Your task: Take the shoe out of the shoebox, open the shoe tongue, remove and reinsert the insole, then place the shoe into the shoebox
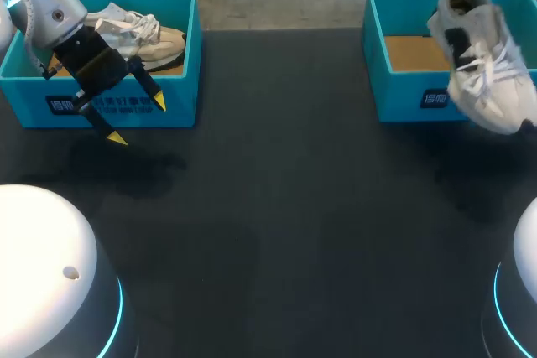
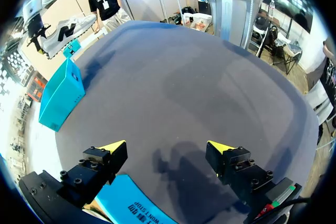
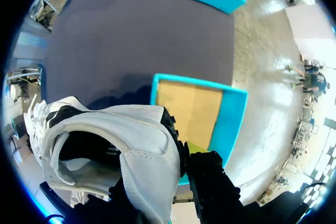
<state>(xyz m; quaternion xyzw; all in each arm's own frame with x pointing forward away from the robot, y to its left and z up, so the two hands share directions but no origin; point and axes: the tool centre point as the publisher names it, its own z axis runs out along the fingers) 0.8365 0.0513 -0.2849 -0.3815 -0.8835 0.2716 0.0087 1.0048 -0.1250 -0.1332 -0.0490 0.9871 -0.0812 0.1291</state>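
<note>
White laced sneaker (image 1: pixel 482 73) hangs pinched at its collar in your right claw (image 3: pixel 181 155), over the front wall of the teal cardboard shoebox (image 1: pixel 411 100). Your left claw (image 1: pixel 138 120) is spread above the dark counter (image 1: pixel 285 207).

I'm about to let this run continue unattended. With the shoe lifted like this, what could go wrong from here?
The right gripper pinches the white shoe only at its heel collar, with the rest sticking out unsupported, so it might slip or swing. The shoe hangs close by the right shoebox, so its toe or loose laces could catch on the front wall. The open left gripper sits close to the left shoebox, and a careless move may nudge it.
</note>
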